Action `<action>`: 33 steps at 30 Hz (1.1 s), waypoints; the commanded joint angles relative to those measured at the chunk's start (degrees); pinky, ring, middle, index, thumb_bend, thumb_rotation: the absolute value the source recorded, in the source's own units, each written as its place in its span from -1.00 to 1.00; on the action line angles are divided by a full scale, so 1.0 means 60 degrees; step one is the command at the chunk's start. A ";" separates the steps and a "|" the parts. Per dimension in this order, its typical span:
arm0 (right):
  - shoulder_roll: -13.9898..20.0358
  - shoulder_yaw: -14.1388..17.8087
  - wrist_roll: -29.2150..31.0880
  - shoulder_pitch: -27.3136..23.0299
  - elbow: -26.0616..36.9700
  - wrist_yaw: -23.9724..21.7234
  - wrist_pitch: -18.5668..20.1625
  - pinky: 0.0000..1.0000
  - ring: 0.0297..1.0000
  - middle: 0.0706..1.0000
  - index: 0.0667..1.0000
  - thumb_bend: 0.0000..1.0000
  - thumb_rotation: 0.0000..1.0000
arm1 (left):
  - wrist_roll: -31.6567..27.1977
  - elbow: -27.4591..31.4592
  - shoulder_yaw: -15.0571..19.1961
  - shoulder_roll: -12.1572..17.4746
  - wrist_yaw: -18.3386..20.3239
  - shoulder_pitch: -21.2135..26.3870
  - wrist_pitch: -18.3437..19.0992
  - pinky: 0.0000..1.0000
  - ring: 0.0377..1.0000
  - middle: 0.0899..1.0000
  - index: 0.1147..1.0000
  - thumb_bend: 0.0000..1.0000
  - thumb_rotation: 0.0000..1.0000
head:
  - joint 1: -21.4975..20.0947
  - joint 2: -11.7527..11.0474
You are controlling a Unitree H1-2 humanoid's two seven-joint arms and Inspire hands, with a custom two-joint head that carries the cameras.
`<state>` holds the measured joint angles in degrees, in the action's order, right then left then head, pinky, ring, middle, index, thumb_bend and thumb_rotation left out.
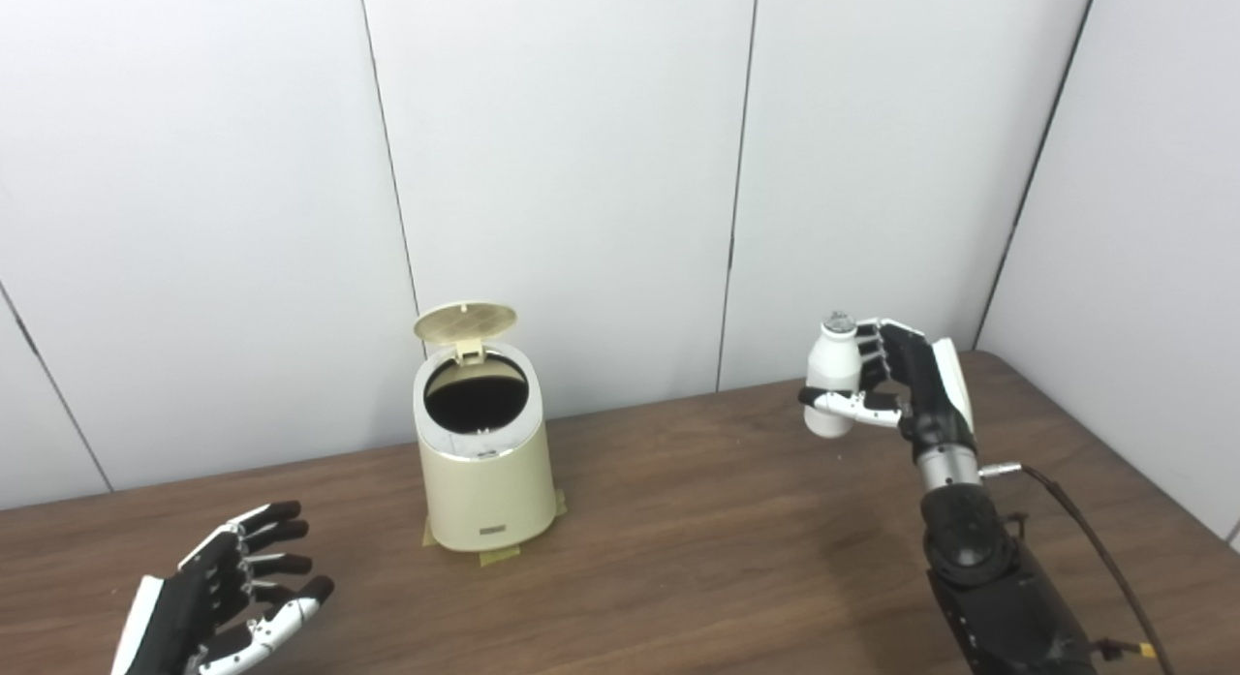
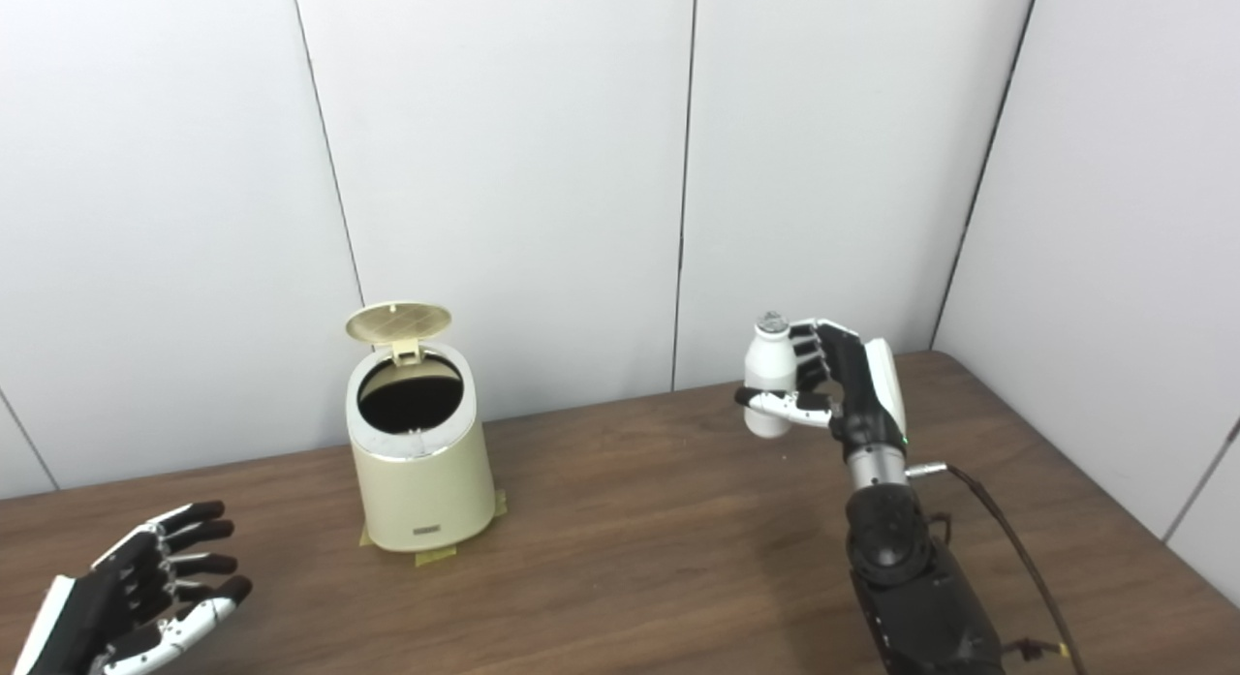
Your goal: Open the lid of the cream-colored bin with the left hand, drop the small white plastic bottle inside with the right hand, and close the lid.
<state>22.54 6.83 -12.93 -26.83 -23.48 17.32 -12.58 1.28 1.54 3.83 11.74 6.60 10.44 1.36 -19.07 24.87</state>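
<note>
Gripping the white bottle (image 1: 833, 373) upright, the right hand (image 1: 896, 380) hangs well right of the open-lidded bin (image 1: 482, 462); the left hand (image 1: 228, 598) hovers empty, fingers spread, left of the bin.

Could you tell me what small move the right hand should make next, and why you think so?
Probably carry the small white plastic bottle leftward, toward the mouth of the cream-colored round bin. The bin's lid already stands open, the right hand holds the bottle upright above the table, well to the bin's right, and the left hand is open and clear of the bin.
</note>
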 commanded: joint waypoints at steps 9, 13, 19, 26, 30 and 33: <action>-0.0811 -0.0936 -0.0502 -0.0960 0.3173 -0.1209 0.0741 -0.42 -0.30 -0.11 0.04 0.02 -1.00 | 0.0156 -0.0173 -0.0149 -0.0065 -0.0173 0.0433 -0.0448 0.06 0.23 0.43 0.49 0.24 -1.00 | 0.0575 -0.0059; -0.1244 -0.1124 -0.0485 -0.1263 0.3261 -0.1469 0.0926 -0.41 -0.28 -0.09 0.02 0.02 -1.00 | 0.0269 -0.0395 -0.0224 -0.0158 -0.0231 0.0476 -0.0672 0.15 0.25 0.41 0.46 0.25 -1.00 | 0.0964 -0.0088; -0.1927 -0.1297 -0.0273 -0.1551 0.3326 -0.1915 0.1206 -0.34 -0.25 -0.08 -0.04 0.03 -1.00 | 0.0515 -0.0606 -0.0389 -0.0354 -0.0364 0.0501 -0.0938 0.17 0.23 0.38 0.44 0.30 -0.99 | 0.1849 -0.0092; -0.2852 -0.1533 0.0148 -0.1822 0.3332 -0.2197 0.1447 -0.43 -0.29 -0.09 0.02 0.02 -1.00 | 0.0660 -0.0776 -0.0552 -0.0641 -0.0540 0.0542 -0.1021 0.17 0.26 0.39 0.43 0.36 -0.85 | 0.2501 -0.0114; -0.3232 -0.1709 -0.0129 -0.1969 0.3176 -0.2097 0.1571 -0.43 -0.30 -0.10 0.02 0.02 -1.00 | 0.0621 -0.0761 -0.0589 -0.0800 -0.0568 0.0548 -0.0950 0.16 0.26 0.38 0.42 0.38 -0.86 | 0.2765 -0.0129; -0.3480 -0.1775 -0.0229 -0.2056 0.3046 -0.2046 0.1813 -0.45 -0.31 -0.11 0.02 0.02 -1.00 | 0.0662 -0.0767 -0.0614 -0.0882 -0.0601 0.0566 -0.0978 0.13 0.26 0.38 0.43 0.37 -0.87 | 0.2905 -0.0137</action>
<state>2.01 -3.96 -14.12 -35.96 -6.22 4.41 -1.76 5.14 -3.89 0.20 6.70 4.01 11.05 -2.62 -1.59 24.00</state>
